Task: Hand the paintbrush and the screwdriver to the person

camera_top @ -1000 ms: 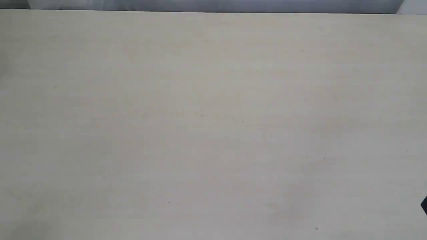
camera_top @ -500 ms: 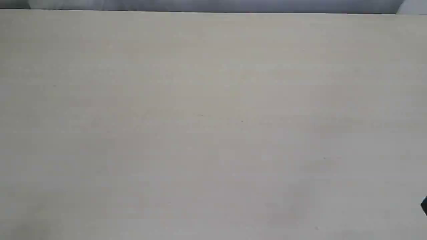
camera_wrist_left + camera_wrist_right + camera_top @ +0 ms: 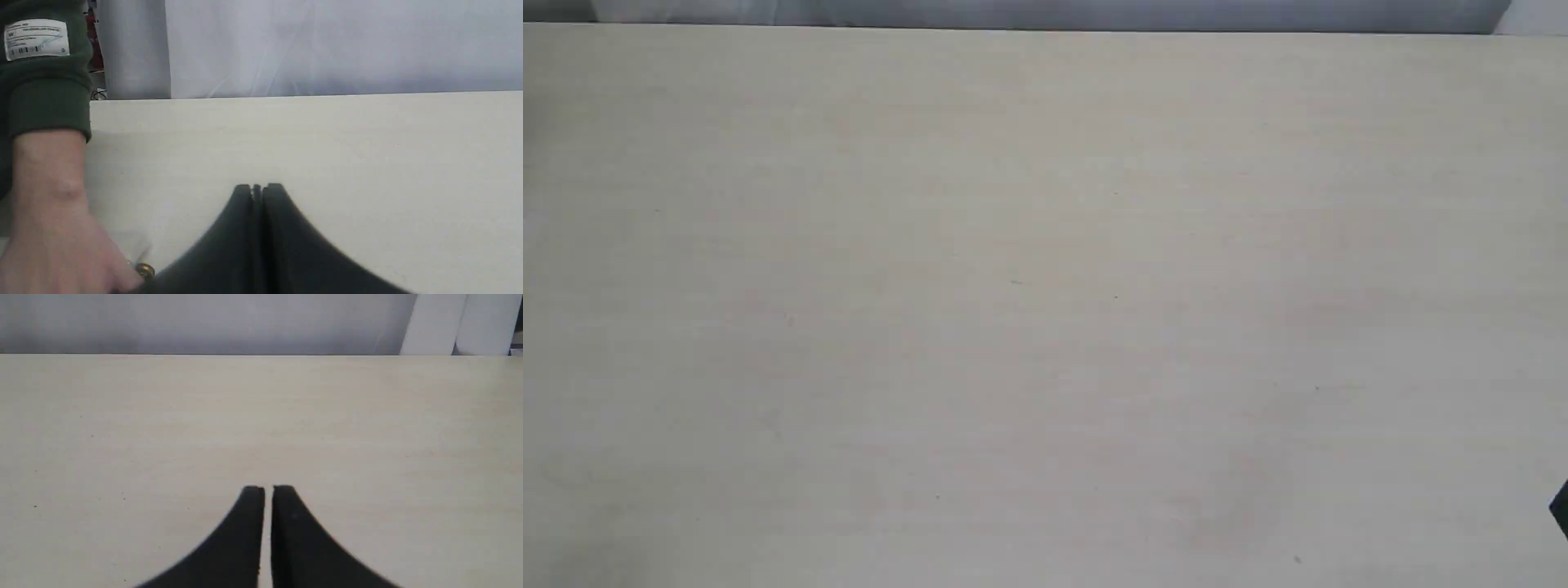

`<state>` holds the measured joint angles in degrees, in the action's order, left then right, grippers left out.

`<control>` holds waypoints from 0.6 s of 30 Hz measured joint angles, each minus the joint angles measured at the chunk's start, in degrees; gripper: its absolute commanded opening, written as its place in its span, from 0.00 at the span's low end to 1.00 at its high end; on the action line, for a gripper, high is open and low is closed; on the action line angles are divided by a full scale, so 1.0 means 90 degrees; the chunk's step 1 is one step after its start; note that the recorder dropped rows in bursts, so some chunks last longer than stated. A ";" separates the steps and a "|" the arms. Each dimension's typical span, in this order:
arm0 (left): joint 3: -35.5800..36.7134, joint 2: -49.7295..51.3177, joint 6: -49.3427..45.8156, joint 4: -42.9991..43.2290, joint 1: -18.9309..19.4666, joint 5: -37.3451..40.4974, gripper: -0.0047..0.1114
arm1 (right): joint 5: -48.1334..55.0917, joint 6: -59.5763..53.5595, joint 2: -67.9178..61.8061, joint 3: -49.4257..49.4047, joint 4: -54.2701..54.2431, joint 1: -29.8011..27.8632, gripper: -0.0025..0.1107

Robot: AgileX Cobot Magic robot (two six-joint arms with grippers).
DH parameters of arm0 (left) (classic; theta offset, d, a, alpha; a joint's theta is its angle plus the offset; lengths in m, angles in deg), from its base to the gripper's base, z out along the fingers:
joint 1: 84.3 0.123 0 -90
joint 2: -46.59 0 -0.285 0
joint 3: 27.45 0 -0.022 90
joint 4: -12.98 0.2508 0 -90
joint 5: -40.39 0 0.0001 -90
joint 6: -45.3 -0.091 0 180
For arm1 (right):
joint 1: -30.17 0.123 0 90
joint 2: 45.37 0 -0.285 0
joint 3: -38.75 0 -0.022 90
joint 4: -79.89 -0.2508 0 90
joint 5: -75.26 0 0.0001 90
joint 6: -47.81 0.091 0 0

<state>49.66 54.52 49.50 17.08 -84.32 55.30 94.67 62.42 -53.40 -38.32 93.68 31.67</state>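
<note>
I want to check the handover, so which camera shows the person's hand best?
The left wrist view: the person's hand and green sleeve show up close, beside the left gripper. The exterior and right wrist views show the table but none of the hand.

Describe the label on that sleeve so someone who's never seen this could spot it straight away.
In the left wrist view, the person's forearm in a dark green sleeve reaches over the pale table. Up the arm from the cuff sits the label, the only white, printed patch on the green.
</note>
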 measured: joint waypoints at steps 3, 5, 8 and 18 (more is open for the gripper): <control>0.0000 0.0000 0.0000 0.0000 0.0000 0.0000 0.04 | 0.0011 -0.0385 0.0000 0.0000 -0.0183 0.0000 0.06; 0.0000 0.0000 0.0000 0.0000 0.0000 0.0000 0.04 | 0.0011 -0.0703 0.0000 0.0000 -0.0398 0.0000 0.06; 0.0000 0.0000 0.0000 0.0000 0.0000 0.0000 0.04 | 0.0025 -0.1183 0.0000 0.0000 -0.0732 0.0000 0.06; 0.0000 0.0000 0.0000 0.0000 0.0000 0.0000 0.04 | 0.0025 -0.1623 0.0000 0.0000 -0.1125 0.0000 0.06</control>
<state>49.66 54.52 49.50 17.08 -84.32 55.30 94.89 47.81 -53.40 -38.32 83.55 31.67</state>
